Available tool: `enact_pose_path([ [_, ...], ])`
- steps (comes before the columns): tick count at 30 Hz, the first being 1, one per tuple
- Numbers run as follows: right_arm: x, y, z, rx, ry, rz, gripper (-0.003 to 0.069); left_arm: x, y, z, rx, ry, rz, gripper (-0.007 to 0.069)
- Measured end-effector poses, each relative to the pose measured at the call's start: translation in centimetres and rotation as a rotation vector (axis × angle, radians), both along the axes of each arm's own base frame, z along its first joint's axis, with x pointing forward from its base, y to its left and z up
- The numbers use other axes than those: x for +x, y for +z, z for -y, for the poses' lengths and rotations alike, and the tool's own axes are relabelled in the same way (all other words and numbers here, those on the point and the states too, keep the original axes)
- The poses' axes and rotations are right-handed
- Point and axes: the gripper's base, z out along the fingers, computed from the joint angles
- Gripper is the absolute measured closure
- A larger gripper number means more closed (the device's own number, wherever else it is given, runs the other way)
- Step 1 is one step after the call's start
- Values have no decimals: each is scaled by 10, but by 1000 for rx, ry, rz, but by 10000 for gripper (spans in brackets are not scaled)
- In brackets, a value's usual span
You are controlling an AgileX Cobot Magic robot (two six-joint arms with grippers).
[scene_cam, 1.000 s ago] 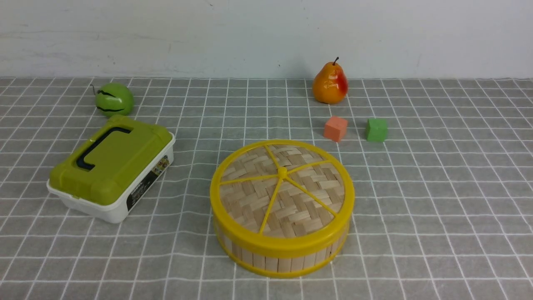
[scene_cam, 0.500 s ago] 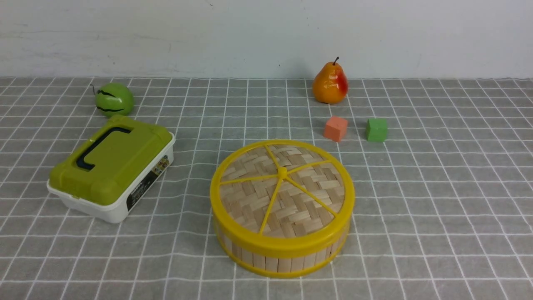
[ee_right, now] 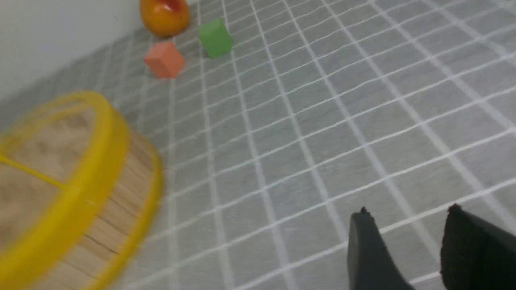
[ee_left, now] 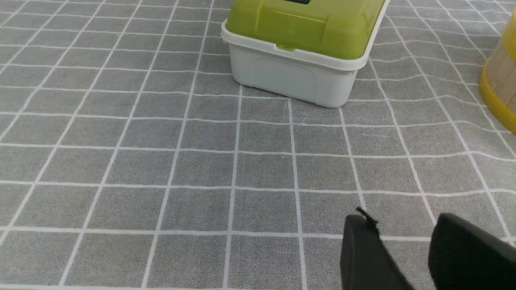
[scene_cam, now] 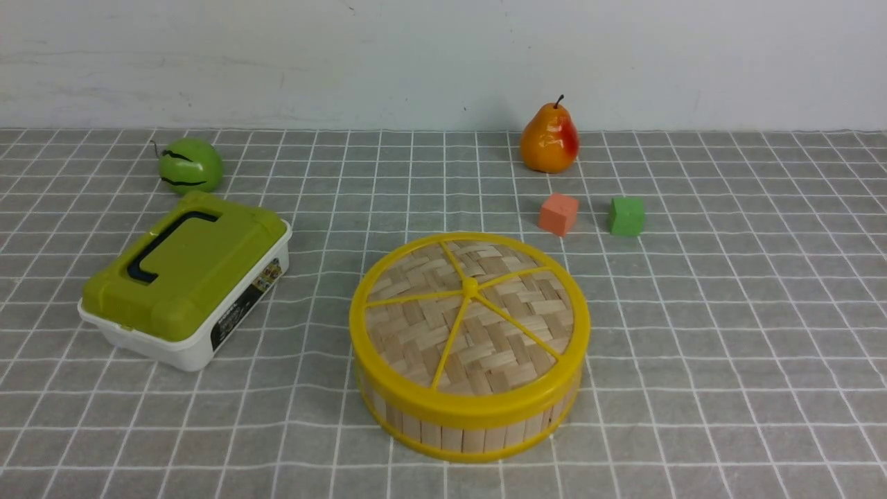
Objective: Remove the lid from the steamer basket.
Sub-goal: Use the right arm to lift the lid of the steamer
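While neither arm reaches into the front view, each wrist camera catches its own pincer. The left pincer (ee_left: 403, 225) has its two dark fingers (ee_left: 363, 257) parted by a clear gap with nothing between them, over bare grey checked cloth on the bench (ee_left: 161, 161). Beyond it stands a white box with a green top (ee_left: 298, 76), and past the box's corner a sliver of the steamer basket (ee_left: 500, 76) shows. The right pincer (ee_right: 409, 219) is spread about as wide and is also empty, well apart from the basket. That view is smeared, so the lid (ee_right: 36, 161) seems to sit flush on the basket, though I would not swear to it from there. The front view settles it: the basket stands in the lower centre of the frame, with the woven lid resting flat on its top and the yellow rim covering the basket's mouth all round. The small knob is at the hub of the spokes. At middle left the box lies at an angle, well clear of the basket. A green striped fruit (scene_cam: 190, 165) sits just behind it in the upper left. Right of centre near the wall stands a pear (scene_cam: 549, 142). An orange cube (scene_cam: 558, 213) and a green cube (scene_cam: 626, 215) lie side by side, not touching, between the pear and the basket.
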Motion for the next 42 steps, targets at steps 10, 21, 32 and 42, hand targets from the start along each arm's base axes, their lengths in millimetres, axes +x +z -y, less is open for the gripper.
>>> enact_pose_path([
  [10, 1, 6, -10, 513, -17, 14, 417, 0, 0, 0, 0, 0, 0, 386],
  [21, -6, 82, -9, -104, 115, 241, 458, 0, 0, 0, 0, 0, 0, 386],
  [32, 52, 225, -24, -649, 560, -25, 680, 0, 0, 0, 0, 0, 0, 386],
  [42, 131, 254, -74, -759, 1034, -212, 664, 0, 0, 0, 0, 0, 0, 386],
])
